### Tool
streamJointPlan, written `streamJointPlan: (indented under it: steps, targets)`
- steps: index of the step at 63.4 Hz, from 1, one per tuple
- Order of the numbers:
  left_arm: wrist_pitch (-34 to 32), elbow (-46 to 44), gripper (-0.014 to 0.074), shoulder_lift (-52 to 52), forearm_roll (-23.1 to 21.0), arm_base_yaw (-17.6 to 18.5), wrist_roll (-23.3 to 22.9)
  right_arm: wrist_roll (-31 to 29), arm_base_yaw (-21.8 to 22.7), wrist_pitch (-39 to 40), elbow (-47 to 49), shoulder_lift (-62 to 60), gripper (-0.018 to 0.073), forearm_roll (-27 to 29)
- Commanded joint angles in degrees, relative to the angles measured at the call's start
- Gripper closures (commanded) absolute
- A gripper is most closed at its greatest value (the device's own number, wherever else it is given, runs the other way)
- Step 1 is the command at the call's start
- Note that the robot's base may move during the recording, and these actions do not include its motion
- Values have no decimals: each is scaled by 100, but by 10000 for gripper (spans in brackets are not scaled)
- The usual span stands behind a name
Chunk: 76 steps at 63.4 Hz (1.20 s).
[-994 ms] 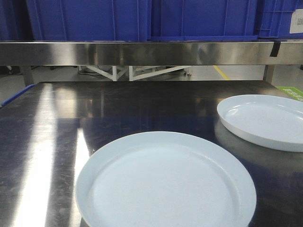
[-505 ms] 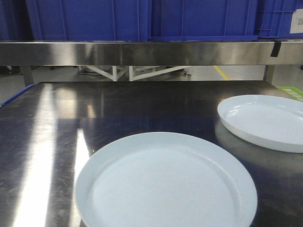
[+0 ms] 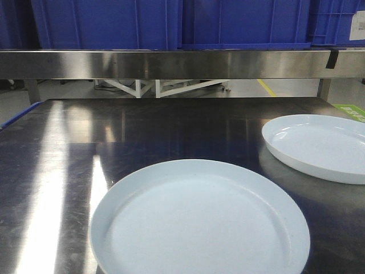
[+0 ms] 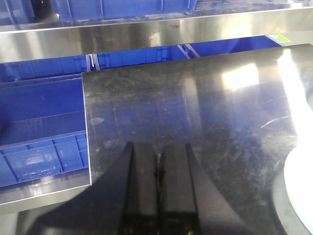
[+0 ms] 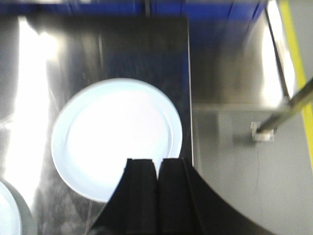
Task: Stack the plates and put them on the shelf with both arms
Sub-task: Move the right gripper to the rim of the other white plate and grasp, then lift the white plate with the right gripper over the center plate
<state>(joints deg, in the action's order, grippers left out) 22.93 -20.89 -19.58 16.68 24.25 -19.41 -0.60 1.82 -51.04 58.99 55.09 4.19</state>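
Comparing with second-ago view: plates unmoved, right hand risen. Plates lie apart on counter [image 3: 142,125], near plate [image 3: 199,222] at centre, other plate [image 3: 319,145] far right, unstacked. Left hand [image 4: 157,152] clenched, empty, over bare counter. Right hand [image 5: 157,164] clenched, empty, seemingly above other plate's rim. Stacking not begun; shelf [image 3: 171,63] holds crates [image 3: 114,23]

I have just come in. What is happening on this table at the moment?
Nothing is held yet. A round pale bluish-white glossy plate lies at the front of the stainless steel table. A second plate of the same kind lies apart from it, further back on the right, so they are not stacked. The left claw is shut over bare table. The right claw is shut above the second plate. The steel shelf behind carries blue plastic crates.
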Motion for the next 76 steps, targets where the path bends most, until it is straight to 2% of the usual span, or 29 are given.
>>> streamJointPlan:
  steps: [1, 11, 14, 18, 57, 63, 76]
  targets:
    - [-430, -170, 512, -40, 58, -19, -55, -9, -13, -9, 350, 503, 400, -48]
    - [-430, -170, 512, -40, 58, -19, -55, -9, -13, 15, 364, 1342, 115, -48]
    - [-430, -170, 512, -40, 58, -19, -55, -9, -13, 48, 364, 1540, 54, -48]
    - [-430, -170, 512, -40, 58, -19, -55, -9, -7, 112, 364, 1773, 25, -48]
    - [-430, -170, 512, -40, 58, -19, -55, -9, 4, 823, 364, 3579, 36, -65]
    - [-430, -170, 512, -40, 58, -19, -55, -66, 4, 885, 364, 3658, 76, -108]
    - [-430, -170, 512, -40, 58, -19, -55, -74, 4, 937, 364, 3810, 246, -128]
